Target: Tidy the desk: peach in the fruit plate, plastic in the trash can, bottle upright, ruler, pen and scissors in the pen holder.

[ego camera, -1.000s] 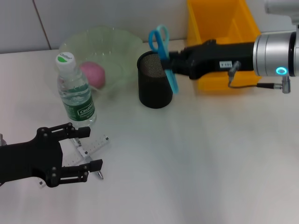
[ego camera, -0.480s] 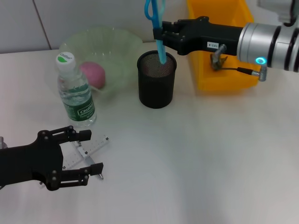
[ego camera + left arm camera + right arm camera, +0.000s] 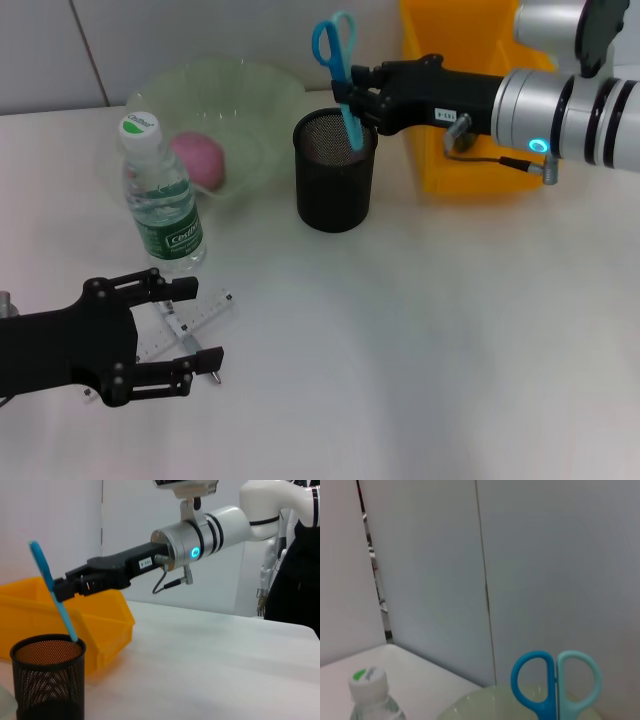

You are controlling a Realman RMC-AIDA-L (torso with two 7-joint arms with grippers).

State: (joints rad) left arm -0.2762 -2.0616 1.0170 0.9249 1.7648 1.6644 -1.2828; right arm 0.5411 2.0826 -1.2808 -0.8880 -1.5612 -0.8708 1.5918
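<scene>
On the white worktop [image 3: 420,330], the right gripper [image 3: 362,100] fingers clamp near-upright scissors [image 3: 338,70], blades dipping into the pen holder [image 3: 334,172] directly below.

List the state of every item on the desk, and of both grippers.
scissors: tips inside the pen holder, handles up, held by right gripper
pen holder: upright
bottle: upright, capped
peach: in the fruit plate
ruler: flat on the desk
right gripper: shut on the scissors
left gripper: open above the ruler
</scene>
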